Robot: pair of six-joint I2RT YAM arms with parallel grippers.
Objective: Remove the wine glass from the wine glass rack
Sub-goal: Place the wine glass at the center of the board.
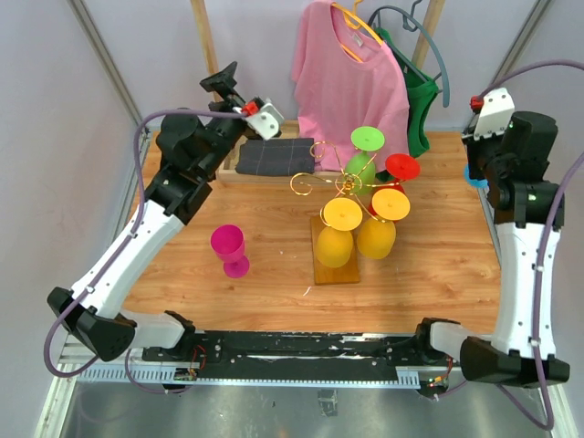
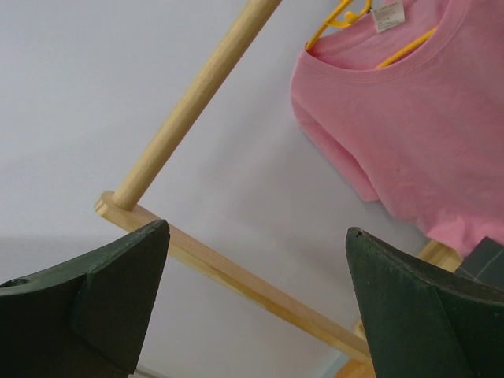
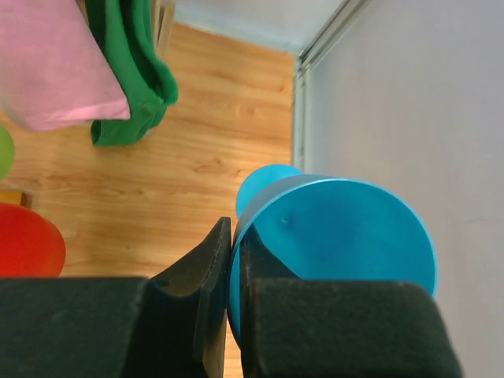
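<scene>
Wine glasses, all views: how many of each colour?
Yellow-orange plastic wine glasses: 2
Green plastic wine glass: 1
Red plastic wine glass: 1
Magenta plastic wine glass: 1
Blue plastic wine glass, in right claw: 1
Total: 6

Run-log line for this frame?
left gripper: open, empty | right gripper: shut on rim of blue wine glass | gold wire rack on wooden base: four glasses hanging | magenta wine glass: upright on wooden table

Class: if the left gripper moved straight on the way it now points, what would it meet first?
Probably the left wooden post of the clothes rack, which crosses just ahead of the open left gripper, with the pale wall behind. Depth is unclear, so it might pass beside the post.
</scene>
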